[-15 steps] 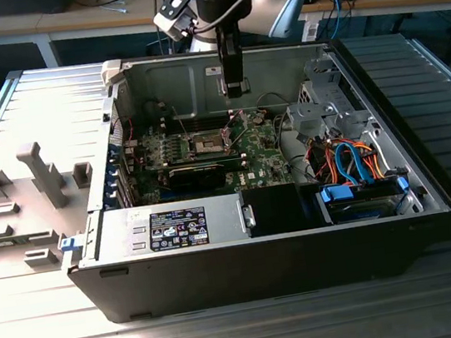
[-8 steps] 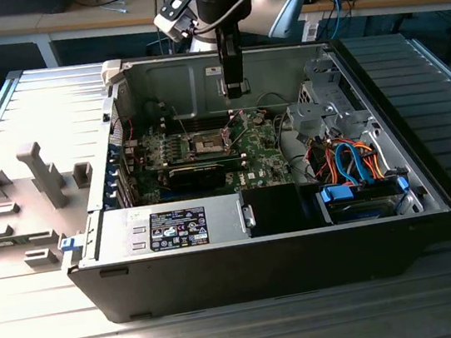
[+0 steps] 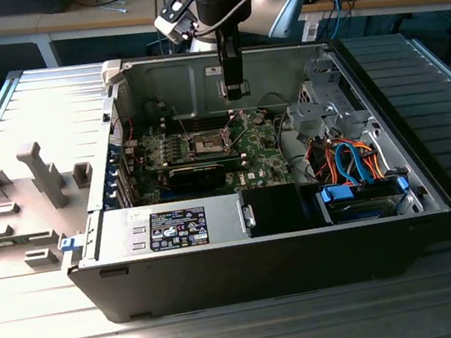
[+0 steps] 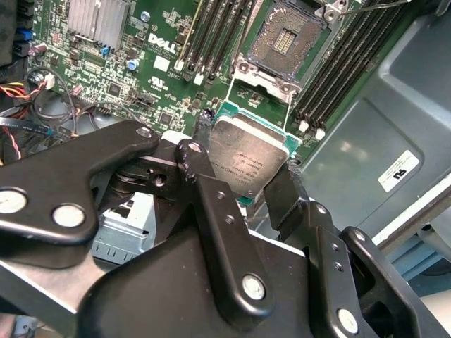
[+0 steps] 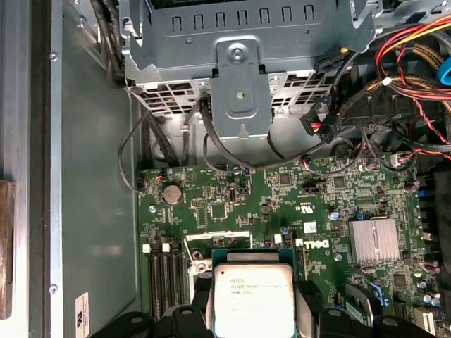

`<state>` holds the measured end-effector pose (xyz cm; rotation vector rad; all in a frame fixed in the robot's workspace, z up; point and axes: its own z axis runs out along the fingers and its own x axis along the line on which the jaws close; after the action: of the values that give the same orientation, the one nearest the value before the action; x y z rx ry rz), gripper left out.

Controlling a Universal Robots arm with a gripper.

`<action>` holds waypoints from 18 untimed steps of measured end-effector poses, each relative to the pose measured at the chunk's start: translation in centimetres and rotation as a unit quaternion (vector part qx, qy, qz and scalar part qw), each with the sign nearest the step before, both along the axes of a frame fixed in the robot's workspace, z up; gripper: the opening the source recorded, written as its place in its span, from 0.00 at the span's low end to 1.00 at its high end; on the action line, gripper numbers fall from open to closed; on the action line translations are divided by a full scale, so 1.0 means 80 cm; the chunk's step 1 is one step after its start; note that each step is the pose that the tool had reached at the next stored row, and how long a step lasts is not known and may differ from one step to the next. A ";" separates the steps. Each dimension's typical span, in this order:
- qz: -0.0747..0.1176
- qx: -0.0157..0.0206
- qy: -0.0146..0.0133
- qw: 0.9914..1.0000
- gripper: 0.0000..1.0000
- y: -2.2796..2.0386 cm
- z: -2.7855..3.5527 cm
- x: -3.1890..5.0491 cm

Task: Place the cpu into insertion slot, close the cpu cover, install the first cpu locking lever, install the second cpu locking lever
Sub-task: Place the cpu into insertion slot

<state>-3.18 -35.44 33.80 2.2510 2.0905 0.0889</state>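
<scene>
My gripper (image 3: pixel 235 92) hangs inside the open computer case, above the green motherboard (image 3: pixel 261 151) and a little toward the drive cage from the insertion slot (image 3: pixel 208 144). It is shut on the cpu (image 4: pixel 246 158), a small square chip with a silver-grey top, pinched at two opposite edges by the black fingers (image 4: pixel 285 197). The cpu (image 5: pixel 252 296) is also in the first wrist view. The insertion slot (image 4: pixel 285 39) lies uncovered with its dark pin field showing. The metal cpu cover (image 4: pixel 262 81) is swung up at the socket's edge nearest the chip. Thin wire levers (image 4: pixel 380 5) stand raised beside the socket.
A long black card (image 3: pixel 201 172) lies across the board in front of the socket. Memory slots (image 4: pixel 218 28) flank the socket. A metal drive cage (image 5: pixel 239 70), coloured cables (image 3: pixel 350 160) and a finned heatsink (image 5: pixel 373 239) sit nearby. A grey fixture plate (image 3: pixel 33 175) lies outside the case.
</scene>
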 end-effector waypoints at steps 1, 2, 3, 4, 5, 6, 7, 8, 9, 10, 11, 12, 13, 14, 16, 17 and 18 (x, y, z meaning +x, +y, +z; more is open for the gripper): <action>0.000 0.000 0.000 1.000 0.55 0.0000 -0.0007 0.000; 0.000 0.000 0.000 1.000 0.55 0.0000 -0.0010 0.000; 0.000 0.000 0.000 1.000 0.55 0.0000 -0.0013 0.000; 0.000 0.000 0.000 1.000 0.55 0.0000 -0.0017 0.000; 0.000 0.000 0.000 1.000 0.55 0.0000 -0.0021 0.000; 0.000 0.000 0.000 1.000 0.55 0.0000 -0.0024 0.000; 0.000 0.000 0.000 1.000 0.55 0.0000 -0.0028 0.000; 0.000 0.000 0.000 1.000 0.55 0.0000 -0.0032 0.000; 0.000 0.000 0.000 1.000 0.55 0.0000 -0.0036 0.000; 0.000 0.000 0.000 1.000 0.55 0.0000 -0.0039 0.000; 0.000 0.000 0.000 1.000 0.55 0.0000 -0.0042 0.000; 0.000 0.000 0.000 1.000 0.55 0.0000 -0.0048 0.000; 0.000 0.000 0.000 1.000 0.55 0.0000 -0.0055 0.000; 0.000 0.000 0.000 1.000 0.55 0.0000 -0.0061 0.000; 0.000 0.000 0.000 1.000 0.55 0.0000 -0.0074 0.000; 0.000 0.000 0.000 1.000 0.55 0.0000 -0.0077 0.000; 0.000 0.000 0.000 1.000 0.55 0.0000 -0.0084 0.000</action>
<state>-3.18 -35.44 33.13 2.2510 2.0904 0.0889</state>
